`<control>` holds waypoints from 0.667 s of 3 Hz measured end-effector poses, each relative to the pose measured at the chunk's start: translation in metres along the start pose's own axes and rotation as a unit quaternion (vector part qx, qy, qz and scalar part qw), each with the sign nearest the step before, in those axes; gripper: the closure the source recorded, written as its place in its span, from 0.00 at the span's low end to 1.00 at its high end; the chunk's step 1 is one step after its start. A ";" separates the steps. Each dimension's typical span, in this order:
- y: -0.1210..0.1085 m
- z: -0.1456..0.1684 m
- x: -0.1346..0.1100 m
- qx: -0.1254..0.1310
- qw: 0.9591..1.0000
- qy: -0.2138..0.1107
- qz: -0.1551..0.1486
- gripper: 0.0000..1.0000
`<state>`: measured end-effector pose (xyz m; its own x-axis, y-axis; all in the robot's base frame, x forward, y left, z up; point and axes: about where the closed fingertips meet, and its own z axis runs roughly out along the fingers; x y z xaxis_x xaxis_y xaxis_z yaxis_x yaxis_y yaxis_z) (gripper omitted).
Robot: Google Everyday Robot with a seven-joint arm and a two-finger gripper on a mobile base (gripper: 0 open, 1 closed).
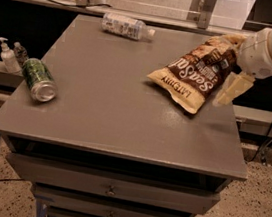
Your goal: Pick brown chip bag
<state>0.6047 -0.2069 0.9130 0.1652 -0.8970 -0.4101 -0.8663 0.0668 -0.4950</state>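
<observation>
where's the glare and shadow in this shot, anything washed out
Camera view: a soft sheen on the table just in front of the brown chip bag; a bright glint on the can; the gripper, at the bag's right end, is brightly lit; the gap under the table top lies in deep shadow.

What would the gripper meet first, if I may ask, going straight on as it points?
Probably the brown chip bag: the open gripper, over the table's right side, points at its dark end; depth unclear.
</observation>
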 end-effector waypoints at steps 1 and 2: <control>-0.026 0.036 0.000 -0.002 1.000 -0.006 -0.031 0.00; -0.042 0.065 0.000 -0.011 0.999 -0.001 -0.052 0.00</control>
<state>0.6718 -0.1814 0.8839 0.2557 -0.8973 -0.3599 -0.8544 -0.0356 -0.5183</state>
